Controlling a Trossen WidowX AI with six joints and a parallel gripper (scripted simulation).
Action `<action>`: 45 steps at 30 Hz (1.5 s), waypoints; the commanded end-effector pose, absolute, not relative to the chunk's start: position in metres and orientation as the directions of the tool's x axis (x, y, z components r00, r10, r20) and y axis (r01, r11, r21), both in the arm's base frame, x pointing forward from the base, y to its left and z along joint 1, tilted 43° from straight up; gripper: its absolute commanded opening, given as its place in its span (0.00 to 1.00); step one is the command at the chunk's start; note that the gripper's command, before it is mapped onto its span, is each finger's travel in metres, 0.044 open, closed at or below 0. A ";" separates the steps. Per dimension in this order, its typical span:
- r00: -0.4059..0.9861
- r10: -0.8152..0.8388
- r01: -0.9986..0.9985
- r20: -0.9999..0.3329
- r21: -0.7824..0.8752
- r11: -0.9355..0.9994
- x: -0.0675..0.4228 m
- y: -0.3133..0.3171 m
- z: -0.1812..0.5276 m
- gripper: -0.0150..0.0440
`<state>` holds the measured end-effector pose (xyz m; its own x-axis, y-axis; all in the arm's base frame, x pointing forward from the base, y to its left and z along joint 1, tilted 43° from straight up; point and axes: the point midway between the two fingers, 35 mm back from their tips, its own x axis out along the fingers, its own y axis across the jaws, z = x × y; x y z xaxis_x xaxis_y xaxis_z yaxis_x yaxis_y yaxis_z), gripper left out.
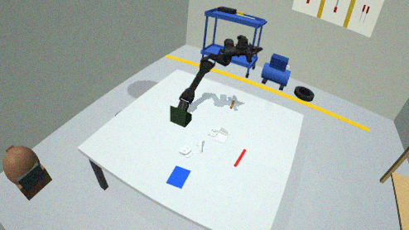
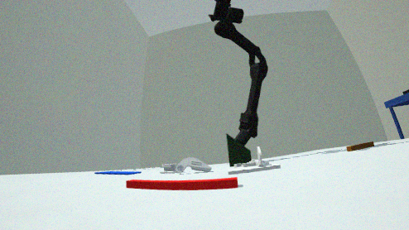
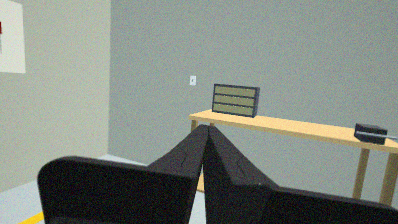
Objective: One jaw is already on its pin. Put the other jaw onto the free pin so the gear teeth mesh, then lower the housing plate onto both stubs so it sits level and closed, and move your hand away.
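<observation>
Pincer of black metal and plastic is closed, its two fingers brought together at their tips, with nothing between them. It hangs high over the far part of the white table, out at the end of the raised black arm.

Well below the pincer, towards the near side of the table, lies a flat white base plate. Small pale parts sit on or close to it, one pale piece standing up in the exterior view. Farther from the pincer is a separate cluster of pale grey and white parts, with a curved, arched shape. A slender pale piece rests between that cluster and the base plate. Which part is the free jaw, and whether any teeth mesh, is too small to tell; the housing plate is not lowered by the pincer, which touches none of these parts.

Also below the pincer, a small orange-brown block lies nearest. The long red bar and the flat blue square lie farther off.
</observation>
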<state>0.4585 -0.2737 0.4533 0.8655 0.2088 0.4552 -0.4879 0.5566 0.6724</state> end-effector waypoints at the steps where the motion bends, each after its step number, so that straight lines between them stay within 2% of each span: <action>1: 0.914 0.144 -0.395 0.380 0.747 0.535 0.476 -0.291 0.416 0.25; 13: 0.991 0.020 -0.125 0.131 0.877 0.463 0.505 -0.321 0.312 0.25; 23: 0.992 -0.018 0.123 -0.126 0.915 0.384 0.510 -0.329 0.214 0.25; 34: 0.911 0.016 0.388 -0.412 0.870 0.305 0.493 -0.318 0.105 0.25; 45: 0.749 0.111 0.615 -0.654 0.747 0.252 0.456 -0.289 0.013 0.25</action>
